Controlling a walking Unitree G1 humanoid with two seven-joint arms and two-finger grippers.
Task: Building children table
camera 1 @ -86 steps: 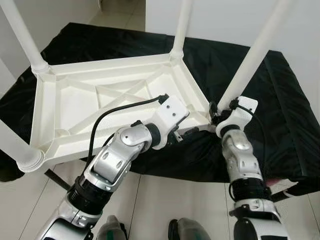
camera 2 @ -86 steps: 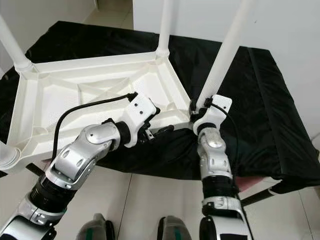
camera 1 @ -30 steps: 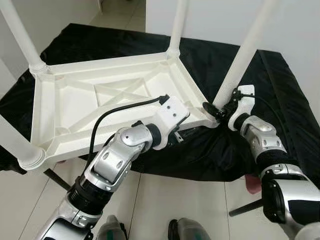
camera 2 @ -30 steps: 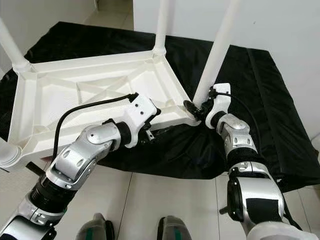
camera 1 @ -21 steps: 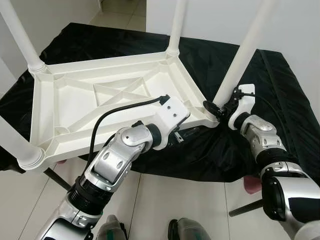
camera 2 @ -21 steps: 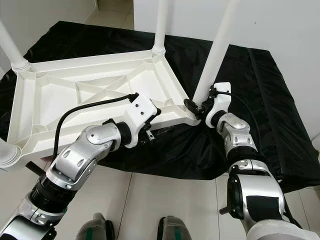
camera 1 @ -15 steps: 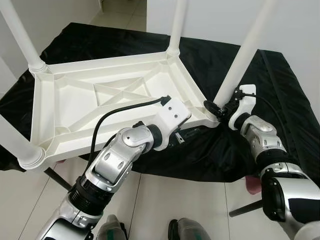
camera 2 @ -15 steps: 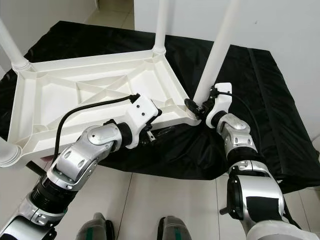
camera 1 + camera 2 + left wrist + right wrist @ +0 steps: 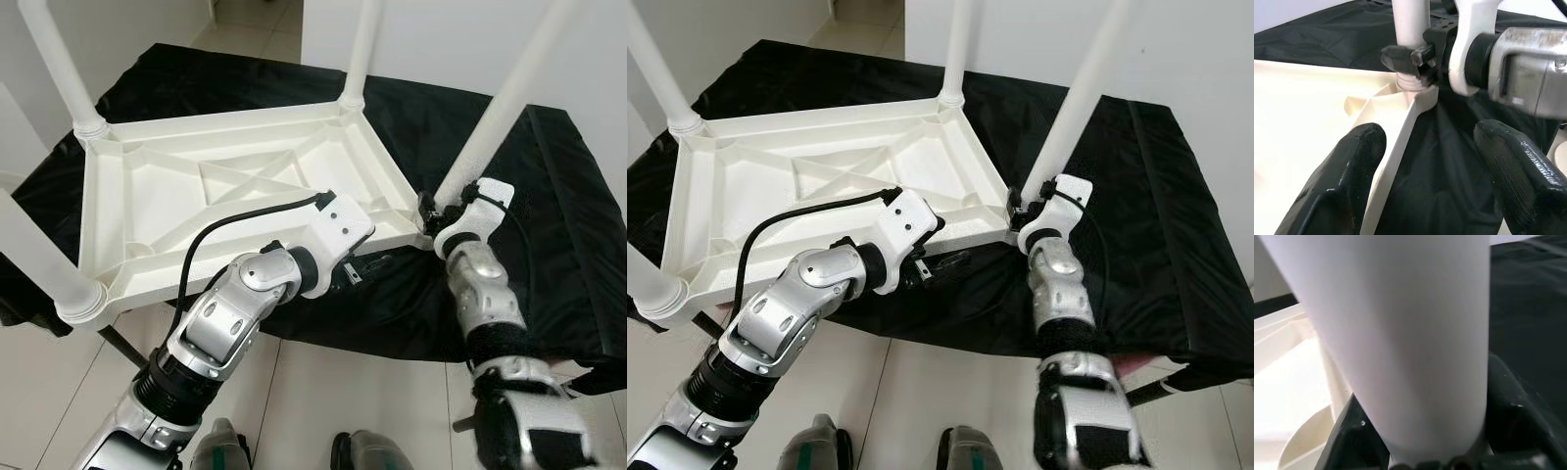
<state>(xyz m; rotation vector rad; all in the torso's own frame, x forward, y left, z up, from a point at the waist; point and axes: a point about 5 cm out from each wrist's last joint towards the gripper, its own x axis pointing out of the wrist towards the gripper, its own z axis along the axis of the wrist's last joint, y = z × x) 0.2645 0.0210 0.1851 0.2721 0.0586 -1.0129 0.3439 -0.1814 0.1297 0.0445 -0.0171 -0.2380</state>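
A white plastic children's table (image 9: 147, 211) lies upside down on a black cloth (image 9: 549, 235), with its legs pointing up. My right gripper (image 9: 428, 208) is shut on the base of the near-right leg (image 9: 500, 117), right at its corner socket. In the right wrist view the leg (image 9: 1400, 333) stands between both black fingers (image 9: 1513, 416). My left gripper (image 9: 1430, 134) is open and straddles the table's near rim (image 9: 1400, 142), one finger over the white underside and one over the cloth. In the left eye view the left wrist (image 9: 333, 230) covers those fingers.
The other legs stand at the far left (image 9: 64, 69), far right (image 9: 362, 49) and near left (image 9: 39, 264). The cloth-covered surface ends just in front of me, above a pale tiled floor (image 9: 323, 392). A white wall (image 9: 441, 39) is close behind.
My right forearm has swung in from the right to stand under the leg's base, its gripper still on the leg. The view has shifted slightly. The left gripper stays at the rim.
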